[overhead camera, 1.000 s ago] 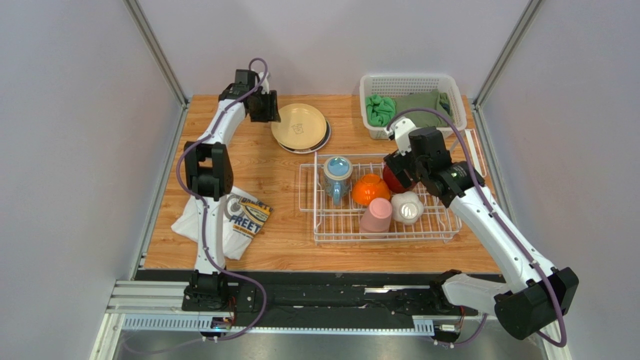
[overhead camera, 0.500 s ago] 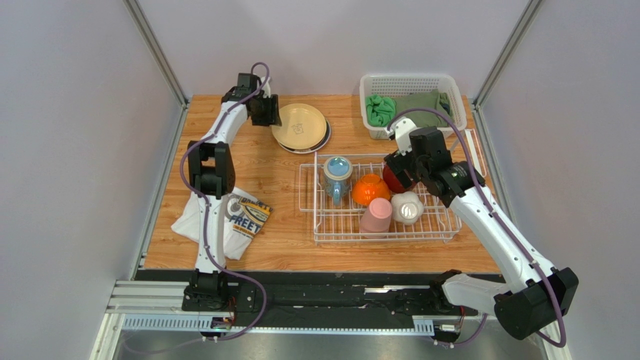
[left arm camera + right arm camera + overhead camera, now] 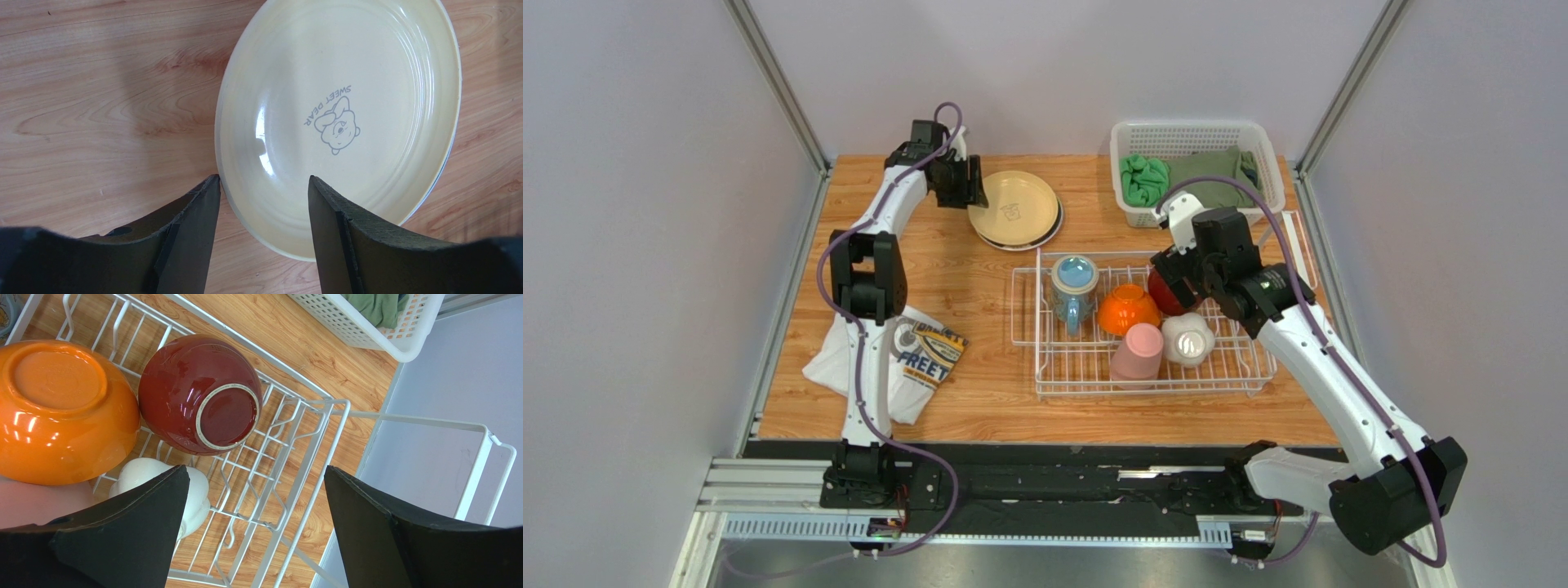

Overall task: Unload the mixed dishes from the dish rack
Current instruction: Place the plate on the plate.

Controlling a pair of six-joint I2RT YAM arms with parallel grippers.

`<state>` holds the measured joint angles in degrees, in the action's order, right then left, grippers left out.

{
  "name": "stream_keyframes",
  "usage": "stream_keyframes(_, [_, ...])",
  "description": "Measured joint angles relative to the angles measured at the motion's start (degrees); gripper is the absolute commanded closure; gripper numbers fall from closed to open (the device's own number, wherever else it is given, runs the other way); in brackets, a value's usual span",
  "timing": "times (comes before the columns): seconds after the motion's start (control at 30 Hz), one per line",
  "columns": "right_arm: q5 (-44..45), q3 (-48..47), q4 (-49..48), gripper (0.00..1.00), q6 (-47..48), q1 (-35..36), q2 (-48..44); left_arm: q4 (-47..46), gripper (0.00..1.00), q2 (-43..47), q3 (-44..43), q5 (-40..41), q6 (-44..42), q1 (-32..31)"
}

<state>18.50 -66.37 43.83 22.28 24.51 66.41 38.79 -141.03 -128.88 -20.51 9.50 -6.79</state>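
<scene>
A stack of tan plates (image 3: 1016, 208) (image 3: 344, 116) lies on the table behind the dish rack (image 3: 1149, 370) (image 3: 307, 478), the top one tilted. My left gripper (image 3: 970, 186) (image 3: 263, 180) is open over the stack's left rim, still propping up the top plate. The rack holds a light-blue mug (image 3: 1075, 284), an orange bowl (image 3: 1128, 309) (image 3: 61, 410), a dark red bowl (image 3: 196, 392), a pink cup (image 3: 1138, 352) and a small white bowl (image 3: 1188, 339) (image 3: 138, 474), most of them upside down. My right gripper (image 3: 1167, 288) (image 3: 255, 471) hangs wide open above the rack's right side, just beside the dark red bowl.
A white perforated basket (image 3: 1192, 130) with green cloths (image 3: 1145, 180) stands at the back right. A printed white T-shirt (image 3: 891, 355) lies at the front left. Grey walls and metal posts close in both sides of the table.
My left gripper has edged slightly right along the plate's rim and its jaws have widened a little. The right arm and the dishes in the rack have not moved.
</scene>
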Motion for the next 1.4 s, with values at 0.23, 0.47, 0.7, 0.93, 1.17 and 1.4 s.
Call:
stream_keyframes(0.23, [-0.09, 0.15, 0.02, 0.12, -0.17, -0.35, 0.0, 0.07, 0.33, 0.0, 0.0, -1.29, 0.42, -0.04])
stream_keyframes(0.47, [-0.17, 0.92, 0.0, 0.12, -0.2, -0.61, 0.0, 0.0, 0.25, 0.02, 0.96, -1.38, 0.37, -0.28])
stream_keyframes(0.7, [0.66, 1.55, -0.7, 0.12, -0.44, -0.98, 0.42, 0.13, 0.19, 2.86, 6.01, 0.15, -0.28, -0.31])
stream_keyframes(0.93, [0.42, 3.02, -1.6, 0.08, -1.05, -1.97, 2.93, -1.05, 0.06, 15.47, 14.25, 0.74, -1.97, -0.31])
stream_keyframes(1.17, [-1.75, 3.1, -2.38, 0.03, -1.18, -3.74, 5.29, -3.52, 0.05, 28.83, 23.26, 0.48, -4.55, -0.31])
stream_keyframes(1.4, [-4.26, 3.89, -2.78, 0.03, -1.16, -3.98, 5.16, -3.89, 0.04, 34.49, 31.34, -0.24, -7.58, -0.31])
